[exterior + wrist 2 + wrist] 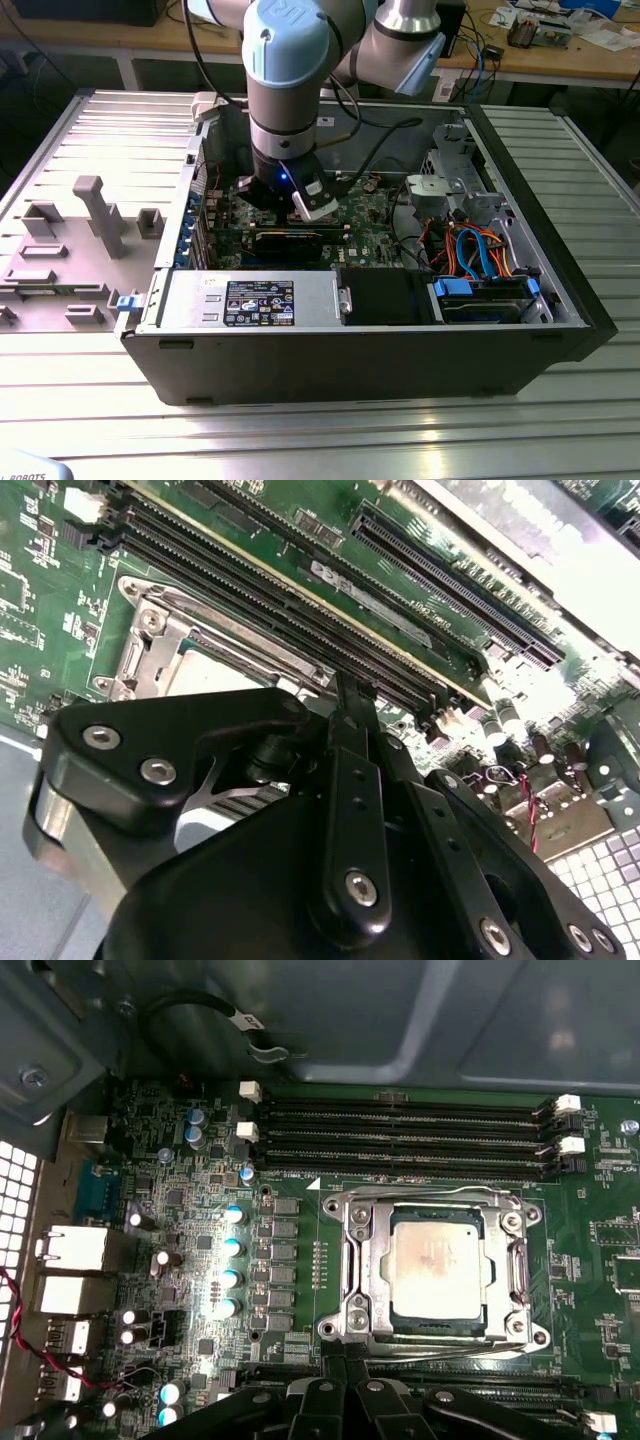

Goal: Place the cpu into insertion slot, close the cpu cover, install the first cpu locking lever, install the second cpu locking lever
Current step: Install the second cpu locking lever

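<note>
Gripper [345, 1385]: down inside the computer case [560, 345], black fingers [352, 770] drawn together with nothing between them, tips right at the near edge of the insertion slot [352, 1322].
Cpu [437, 1265]: seated flat in the insertion slot, silver top showing.
Cpu cover [366, 1265]: folded down over the insertion slot, framing the cpu.
Memory slots [400, 1140]: long black rows just beyond the insertion slot, on the side away from the gripper.
Motherboard [290, 1280]: green, surrounding the insertion slot.

Robotics lab or workshop — ribbed metal table [330, 430], open computer case [360, 350], cluttered wooden benches [560, 50] behind.
</note>
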Robot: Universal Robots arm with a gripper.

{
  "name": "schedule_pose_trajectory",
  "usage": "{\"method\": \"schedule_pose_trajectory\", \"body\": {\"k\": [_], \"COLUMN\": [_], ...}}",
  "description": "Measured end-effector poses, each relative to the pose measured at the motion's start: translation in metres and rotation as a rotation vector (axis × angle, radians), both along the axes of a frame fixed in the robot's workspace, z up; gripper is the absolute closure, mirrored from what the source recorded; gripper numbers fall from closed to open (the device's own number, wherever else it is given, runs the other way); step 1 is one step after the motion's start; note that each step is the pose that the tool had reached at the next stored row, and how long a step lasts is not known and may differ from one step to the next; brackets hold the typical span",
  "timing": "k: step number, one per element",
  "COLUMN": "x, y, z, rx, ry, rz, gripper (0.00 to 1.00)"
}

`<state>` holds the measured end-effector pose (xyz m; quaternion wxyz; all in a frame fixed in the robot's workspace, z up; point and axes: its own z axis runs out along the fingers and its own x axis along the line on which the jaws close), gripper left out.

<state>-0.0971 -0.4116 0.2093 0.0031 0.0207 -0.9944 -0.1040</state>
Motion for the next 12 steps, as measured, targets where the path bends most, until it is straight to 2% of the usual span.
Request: {"method": "schedule_pose_trajectory", "body": {"k": [2,4,5,6,12], "x": [0.0,0.0,-0.0001,-0.0001,0.0], "y": [-0.0009,-0.0027,-0.0044,-0.0053,-0.0075], "z": [-0.0009,-0.0015,-0.0015,-0.0015,-0.0029], "rx": [0.009,0.0241,0.04,0.0462,0.0469], "ry": [0.0001,0.0,0.0,0.0,0.0004], "rz": [0.0,0.0,0.0,0.0,0.0], "gripper": [0.89,0.89,0.89,0.89,0.89]}}
